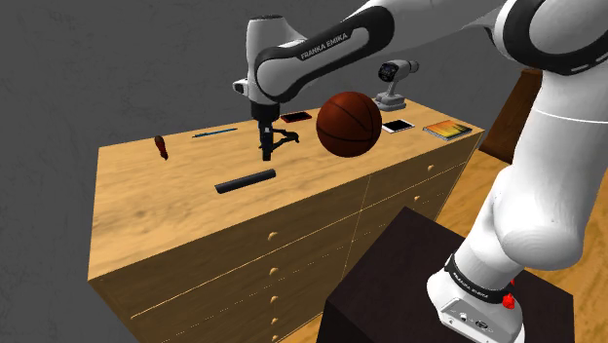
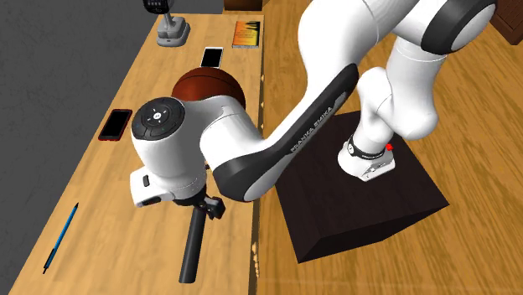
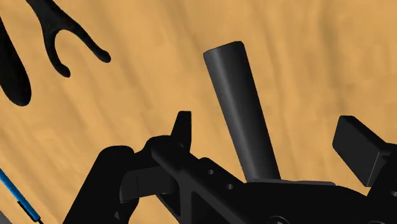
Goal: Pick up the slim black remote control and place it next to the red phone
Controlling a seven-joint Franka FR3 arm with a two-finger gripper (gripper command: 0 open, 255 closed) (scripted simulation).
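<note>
Above the black remote (image 3: 240, 105), the claw (image 3: 270, 132) hangs wide apart, touching nothing.

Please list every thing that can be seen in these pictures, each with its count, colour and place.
remote control: 1, black, on the dresser top near its front edge, below the gripper
red phone: 1, red rim with dark screen, dresser top, near the ball
ball: 1, dark orange-brown, dresser top
pen: 1, blue, dresser top towards the wall
white phone: 1, white, beyond the ball
book: 1, orange-yellow cover, dresser's far end
device on a base: 1, grey, by the white phone
small object: 1, dark red, dresser top, shoulder view's left
dresser: 1, light wood
stand: 1, black box
arm: 1, white
gripper: 1, black, open
</note>
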